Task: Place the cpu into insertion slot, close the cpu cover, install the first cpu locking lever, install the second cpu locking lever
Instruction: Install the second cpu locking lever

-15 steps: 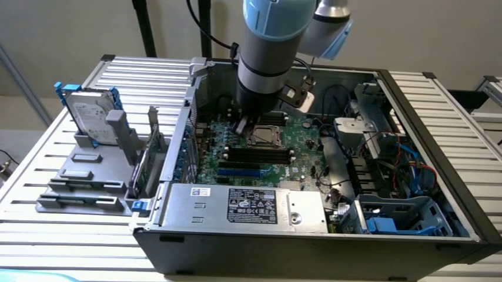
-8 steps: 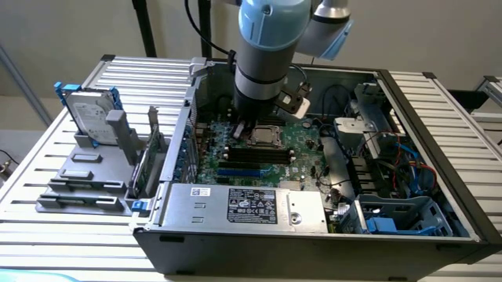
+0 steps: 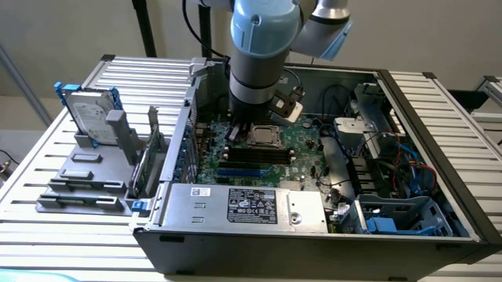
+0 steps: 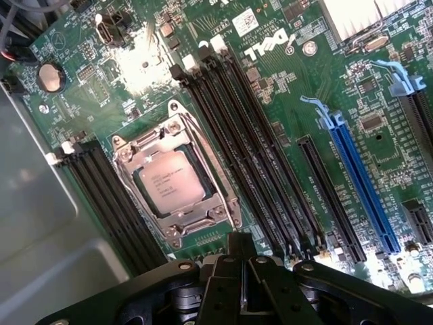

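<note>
One cpu (image 4: 170,183) lies socketed just beside the tool (image 4: 241,284).

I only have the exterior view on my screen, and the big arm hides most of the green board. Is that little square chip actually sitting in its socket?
Observer: Yes. In the wrist view the cpu lies flat in the insertion slot, printed metal top facing up.
Operator: Is the metal frame over it?
Observer: The cpu cover lies down around the chip, which shows through its square window.
Operator: What sits next to the socket?
Observer: Long black memory slots run along both sides of it.
Operator: Any brand on the board?
Observer: White DELL lettering is printed beyond the memory slots' ends.
</note>
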`<state>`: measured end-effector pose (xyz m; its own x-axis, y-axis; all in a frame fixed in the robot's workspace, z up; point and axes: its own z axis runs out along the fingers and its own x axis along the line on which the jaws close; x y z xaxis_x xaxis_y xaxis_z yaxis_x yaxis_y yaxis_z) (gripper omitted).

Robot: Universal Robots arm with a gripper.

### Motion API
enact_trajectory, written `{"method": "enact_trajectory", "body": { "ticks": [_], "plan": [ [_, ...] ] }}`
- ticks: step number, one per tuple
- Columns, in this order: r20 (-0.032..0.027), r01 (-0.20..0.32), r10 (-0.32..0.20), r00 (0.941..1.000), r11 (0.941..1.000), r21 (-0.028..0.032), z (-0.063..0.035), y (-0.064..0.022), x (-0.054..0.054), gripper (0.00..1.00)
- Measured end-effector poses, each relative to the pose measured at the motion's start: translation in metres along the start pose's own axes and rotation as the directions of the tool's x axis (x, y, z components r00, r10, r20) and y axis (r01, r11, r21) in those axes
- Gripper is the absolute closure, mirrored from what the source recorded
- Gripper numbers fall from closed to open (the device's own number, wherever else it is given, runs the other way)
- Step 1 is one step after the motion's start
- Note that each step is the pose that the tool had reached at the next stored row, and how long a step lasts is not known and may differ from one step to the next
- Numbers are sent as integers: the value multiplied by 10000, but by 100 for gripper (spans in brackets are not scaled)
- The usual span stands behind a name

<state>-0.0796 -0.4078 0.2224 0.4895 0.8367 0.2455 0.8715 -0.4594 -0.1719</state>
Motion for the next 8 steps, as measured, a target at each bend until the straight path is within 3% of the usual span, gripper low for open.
{"method": "enact_trajectory", "body": {
  "ticks": [8],
  "plan": [
    [-79, -116, 115, 9999, 9998, -134, 106, -3, -20, 89]
  ]
}}
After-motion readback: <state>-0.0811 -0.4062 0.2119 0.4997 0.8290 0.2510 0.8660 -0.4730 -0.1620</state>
